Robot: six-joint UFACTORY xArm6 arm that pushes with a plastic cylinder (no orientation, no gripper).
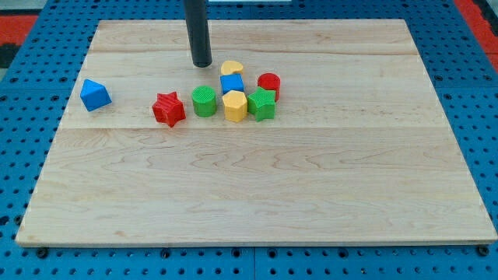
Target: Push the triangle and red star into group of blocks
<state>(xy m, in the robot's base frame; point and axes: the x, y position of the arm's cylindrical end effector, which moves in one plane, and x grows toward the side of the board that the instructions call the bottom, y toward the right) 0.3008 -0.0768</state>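
Note:
A blue triangle block (95, 94) lies alone near the board's left edge. A red star (169, 109) lies to its right, just left of the group with a small gap. The group holds a green cylinder (205, 101), a yellow hexagon (235, 106), a green star-like block (262, 103), a blue cube (232, 84), a yellow heart (231, 68) and a red cylinder (269, 84). My tip (201, 64) stands behind the green cylinder and left of the yellow heart, touching no block.
The wooden board (257, 187) lies on a blue pegboard table (23, 93). A red area shows at the view's top corners.

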